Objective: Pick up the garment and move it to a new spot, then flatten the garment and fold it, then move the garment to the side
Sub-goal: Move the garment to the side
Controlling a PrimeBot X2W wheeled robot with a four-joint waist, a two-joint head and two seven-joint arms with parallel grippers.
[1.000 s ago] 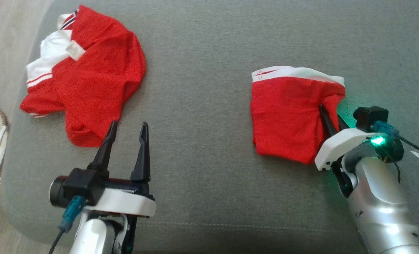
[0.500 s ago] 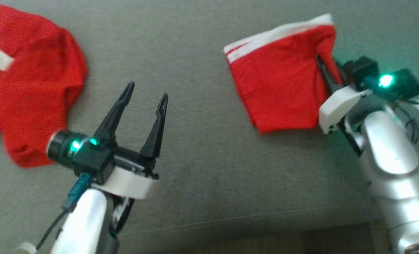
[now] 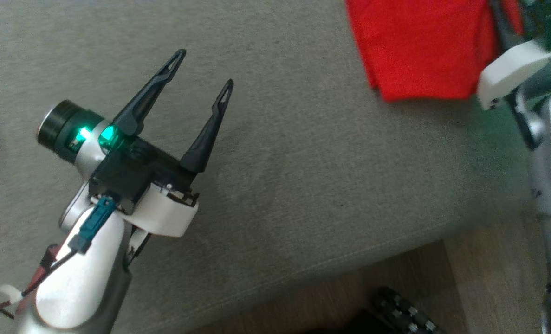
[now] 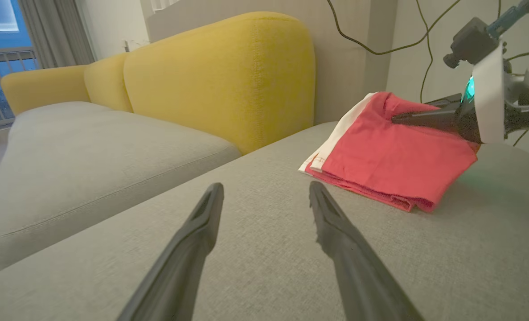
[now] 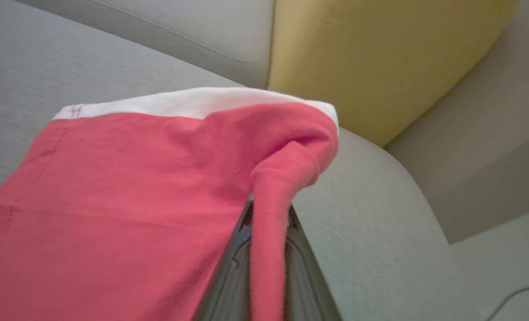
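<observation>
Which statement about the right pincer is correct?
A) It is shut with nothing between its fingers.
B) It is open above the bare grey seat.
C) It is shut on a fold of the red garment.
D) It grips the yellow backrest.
C: in the right wrist view the right pincer has its two dark fingers closed on a raised fold at the edge of the red garment.
</observation>
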